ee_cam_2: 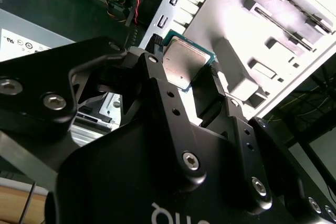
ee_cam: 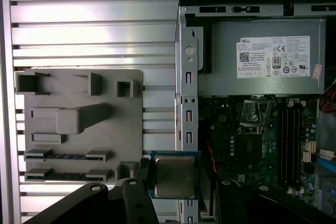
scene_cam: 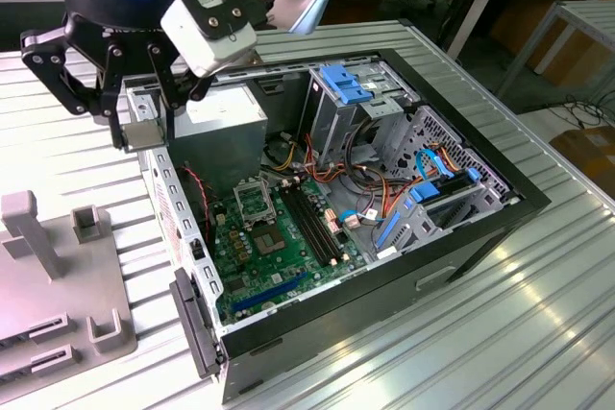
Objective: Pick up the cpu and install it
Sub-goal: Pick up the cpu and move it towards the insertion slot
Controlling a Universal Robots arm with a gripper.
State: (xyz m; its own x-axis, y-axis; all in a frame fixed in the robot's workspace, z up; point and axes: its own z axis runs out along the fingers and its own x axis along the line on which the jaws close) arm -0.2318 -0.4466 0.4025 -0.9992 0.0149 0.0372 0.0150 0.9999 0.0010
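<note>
We see a big metal table (scene_cam: pixel 538 333) with an open computer case (scene_cam: pixel 317 338) on it and a grey tray (scene_cam: pixel 58 304) beside the case. A green board (scene_cam: pixel 279 247) lies inside the case. The gripper (scene_cam: pixel 144 127) hangs over the case's edge, squeezing the cpu (ee_cam: pixel 174 177) by two sides.

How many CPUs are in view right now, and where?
1. The cpu is clamped in the gripper, above the computer case's side wall and beside the grey fixture tray. The motherboard socket looks empty, but I can't be sure.
</note>
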